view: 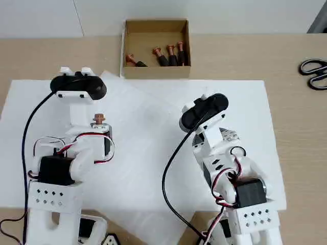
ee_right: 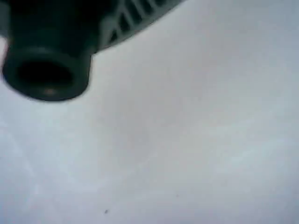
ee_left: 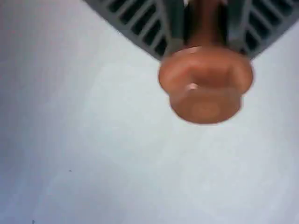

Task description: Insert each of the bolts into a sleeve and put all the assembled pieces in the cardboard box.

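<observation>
The left gripper (ee_left: pixel 205 14) is clamped on a copper bolt (ee_left: pixel 205 86), which is pinched by its shank between ribbed grey jaws with the head left clear of them, above the white sheet (view: pixel 148 132) near that sheet's left edge. A black sleeve (ee_right: pixel 46 70) is held in the right gripper (ee_right: pixel 60 21), its hollow end exposed, over the sheet's right half. Bolt and sleeve are kept well apart. The cardboard box (view: pixel 124 48) is set near the tabletop's (view: pixel 296 132) far edge, and 4 assembled pieces (view: pixel 168 55) are laid inside along its near wall. Scissors (view: pixel 314 73) are seen at the tabletop's right edge.
</observation>
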